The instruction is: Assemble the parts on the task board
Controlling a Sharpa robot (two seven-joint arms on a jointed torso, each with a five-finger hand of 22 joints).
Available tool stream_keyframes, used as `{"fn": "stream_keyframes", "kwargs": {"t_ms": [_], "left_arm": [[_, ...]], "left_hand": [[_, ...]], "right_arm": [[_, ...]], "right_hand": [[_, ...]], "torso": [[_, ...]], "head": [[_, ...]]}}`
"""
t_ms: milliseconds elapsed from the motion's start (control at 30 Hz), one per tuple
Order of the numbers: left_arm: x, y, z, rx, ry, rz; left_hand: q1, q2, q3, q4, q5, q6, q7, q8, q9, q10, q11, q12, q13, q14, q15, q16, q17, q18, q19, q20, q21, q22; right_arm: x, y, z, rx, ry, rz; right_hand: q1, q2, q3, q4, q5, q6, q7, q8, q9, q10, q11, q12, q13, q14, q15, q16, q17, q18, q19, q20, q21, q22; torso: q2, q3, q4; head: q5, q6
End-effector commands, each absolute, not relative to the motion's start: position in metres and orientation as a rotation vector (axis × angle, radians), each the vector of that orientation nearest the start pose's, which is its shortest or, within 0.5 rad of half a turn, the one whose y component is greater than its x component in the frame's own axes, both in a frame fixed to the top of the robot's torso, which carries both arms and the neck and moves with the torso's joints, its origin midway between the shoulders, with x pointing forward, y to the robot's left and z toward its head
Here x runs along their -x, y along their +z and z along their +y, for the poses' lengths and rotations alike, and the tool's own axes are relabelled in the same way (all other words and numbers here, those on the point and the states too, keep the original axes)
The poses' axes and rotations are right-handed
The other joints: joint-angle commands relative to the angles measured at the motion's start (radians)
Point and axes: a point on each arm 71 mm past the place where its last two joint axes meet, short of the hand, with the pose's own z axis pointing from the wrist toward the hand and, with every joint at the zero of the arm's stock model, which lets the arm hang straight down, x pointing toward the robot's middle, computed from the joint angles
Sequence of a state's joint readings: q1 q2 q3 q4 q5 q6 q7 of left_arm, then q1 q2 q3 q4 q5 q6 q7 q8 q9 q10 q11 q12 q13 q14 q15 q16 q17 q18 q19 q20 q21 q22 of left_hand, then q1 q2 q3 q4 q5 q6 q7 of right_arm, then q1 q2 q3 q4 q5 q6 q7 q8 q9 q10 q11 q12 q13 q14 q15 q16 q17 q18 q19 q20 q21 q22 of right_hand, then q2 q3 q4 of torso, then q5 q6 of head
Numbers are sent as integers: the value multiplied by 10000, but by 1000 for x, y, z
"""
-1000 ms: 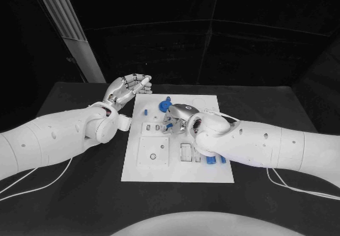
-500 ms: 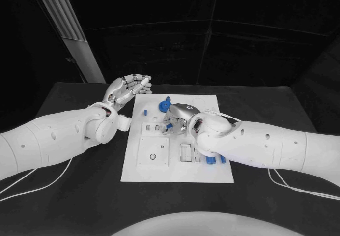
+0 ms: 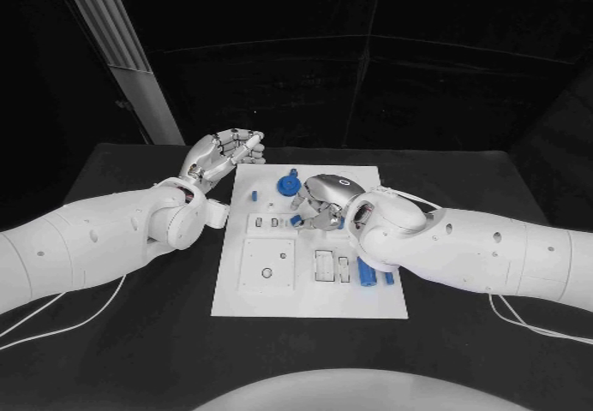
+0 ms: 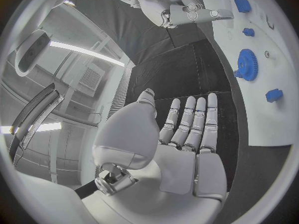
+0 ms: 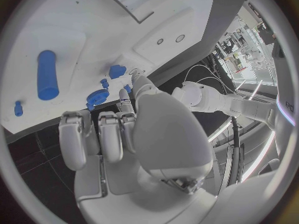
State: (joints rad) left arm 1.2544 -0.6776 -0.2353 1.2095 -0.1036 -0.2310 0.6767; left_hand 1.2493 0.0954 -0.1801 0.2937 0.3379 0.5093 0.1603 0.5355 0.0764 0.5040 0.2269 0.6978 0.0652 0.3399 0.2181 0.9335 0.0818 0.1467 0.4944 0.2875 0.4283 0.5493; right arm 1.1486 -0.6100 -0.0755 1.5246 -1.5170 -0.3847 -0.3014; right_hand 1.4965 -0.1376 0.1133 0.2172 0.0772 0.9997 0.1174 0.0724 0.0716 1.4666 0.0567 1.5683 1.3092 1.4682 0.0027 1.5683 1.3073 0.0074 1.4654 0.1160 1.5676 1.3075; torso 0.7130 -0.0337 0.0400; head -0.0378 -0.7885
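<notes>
1. The task board (image 3: 312,291) lies in the middle of the black table (image 3: 136,342), a white plate running lengthwise away from the robot.
2. Left hand (image 3: 223,154) hangs off the board's far-left corner, at about ten o'clock from the board's centre. The left wrist view shows its fingers (image 4: 190,122) laid out straight side by side, palm bare, nothing in it.
3. Right hand (image 3: 318,204) is over the upper middle of the board, fingers curled downward toward the surface. Whether they grasp a part, I cannot tell; the back of the hand covers the fingertips, and the right wrist view shows curled fingers (image 5: 102,134) with nothing plainly between them.
4. A blue gear (image 3: 288,184) sits on the board just at eleven o'clock from the right hand, close beside it.
5. A small blue peg (image 3: 254,196) lies near the board's left edge, at nine o'clock from the gear.
6. A blue cylinder (image 3: 367,273) rests near the board's right edge, at five o'clock from the right hand, partly under the right arm (image 3: 482,253).
</notes>
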Motion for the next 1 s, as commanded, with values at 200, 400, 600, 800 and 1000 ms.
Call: {"fn": "stream_keyframes", "kwargs": {"t_ms": [200,400,600,800,1000], "left_arm": [[-523,-201,215,6801,-16096,12290],[-523,-201,214,6800,-16104,12292],[-523,-201,214,6801,-16102,12293],[-523,-201,214,6802,-16109,12298],[-523,-201,214,6803,-16113,12301]], "left_hand": [[33,35,-35,-22,38,-32,1085,-65,16,-51,11,66,-11,-52,-8,35,-9,-99,-29,-1,-8,-16],[33,35,-35,-22,38,-32,1085,-65,16,-51,11,66,-11,-52,-8,35,-9,-99,-29,-1,-8,-16],[33,35,-35,-22,38,-32,1085,-65,16,-51,11,66,-11,-52,-8,35,-9,-99,-29,-1,-8,-16],[33,35,-35,-22,38,-32,1085,-65,16,-51,11,66,-11,-52,-8,35,-9,-99,-29,-1,-8,-16],[33,35,-35,-22,38,-32,1085,-65,16,-51,11,66,-11,-52,-8,35,-9,-99,-29,-1,-8,-16]], "right_arm": [[-461,-213,-90,2894,6949,16910],[-464,-215,-90,3119,6637,17132],[-466,-218,-87,3260,6336,17319],[-468,-219,-85,3293,6082,17273],[-470,-219,-84,3243,5923,17265]], "right_hand": [[203,-56,120,-35,343,-60,-144,-57,-16,1041,-157,25,2616,1026,-131,25,2635,-74,1054,-129,32,2633],[279,-60,161,-70,384,-125,-187,-76,-26,1041,-199,25,2616,1026,-159,25,2635,-74,1054,-157,32,2633],[287,-47,177,-69,386,-178,-203,-86,-33,1041,-220,25,2616,1026,-176,25,2635,-74,1054,-173,32,2633],[290,-3,202,-64,390,-185,-200,-79,-31,1041,-223,25,2616,1026,-185,25,2635,-74,1054,-183,32,2633],[286,48,229,-58,389,-181,-191,-67,-27,1041,-220,25,2616,1026,-189,25,2635,-74,1054,-192,32,2633]], "torso": [[9,1,-3],[14,4,7],[15,4,10],[21,7,4],[17,7,-1]], "head": [[-25,-5],[-31,-7],[-37,-7],[-38,19],[-34,0]]}}
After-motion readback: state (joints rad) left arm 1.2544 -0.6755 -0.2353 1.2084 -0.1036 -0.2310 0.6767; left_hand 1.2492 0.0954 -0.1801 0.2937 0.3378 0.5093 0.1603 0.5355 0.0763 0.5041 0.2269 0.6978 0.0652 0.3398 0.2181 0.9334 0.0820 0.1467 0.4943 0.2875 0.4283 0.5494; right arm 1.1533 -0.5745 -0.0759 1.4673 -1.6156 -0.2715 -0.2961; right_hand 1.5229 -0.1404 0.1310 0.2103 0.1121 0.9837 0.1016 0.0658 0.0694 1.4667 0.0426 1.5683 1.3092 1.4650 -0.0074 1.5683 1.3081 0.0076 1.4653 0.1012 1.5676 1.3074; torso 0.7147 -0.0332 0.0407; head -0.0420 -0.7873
